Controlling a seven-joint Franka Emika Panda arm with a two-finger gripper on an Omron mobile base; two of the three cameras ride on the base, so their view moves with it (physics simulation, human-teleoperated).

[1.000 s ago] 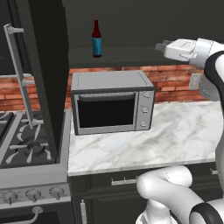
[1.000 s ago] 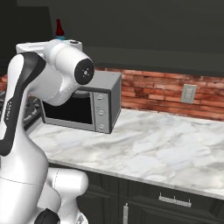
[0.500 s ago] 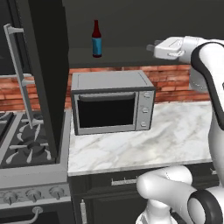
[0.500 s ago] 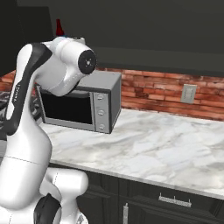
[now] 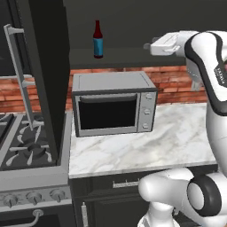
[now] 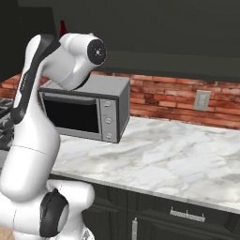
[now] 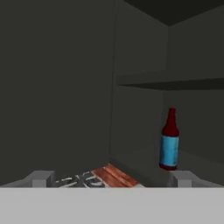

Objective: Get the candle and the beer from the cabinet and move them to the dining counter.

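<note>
**A:** Where is your beer at this moment?

**B:** You have it standing upright on the lower shelf of the open cabinet, at the shelf's left end, above the silver toaster oven. In the hand view the bottle stands right of centre, near the cabinet's back wall, blue label facing you.

**A:** And your gripper?

**B:** It hangs at shelf height, to the right of the beer and well apart from it, pointing left into the cabinet. Your jaws are spread wide, with nothing between them; the two fingertips sit far apart at the bottom of the hand view.

**A:** What lies around you?

**B:** The cabinet door stands swung out on the left, its long silver bar handle facing you. A marble counter carries the toaster oven, and a gas stove sits to its left. I cannot make out your candle.
</note>
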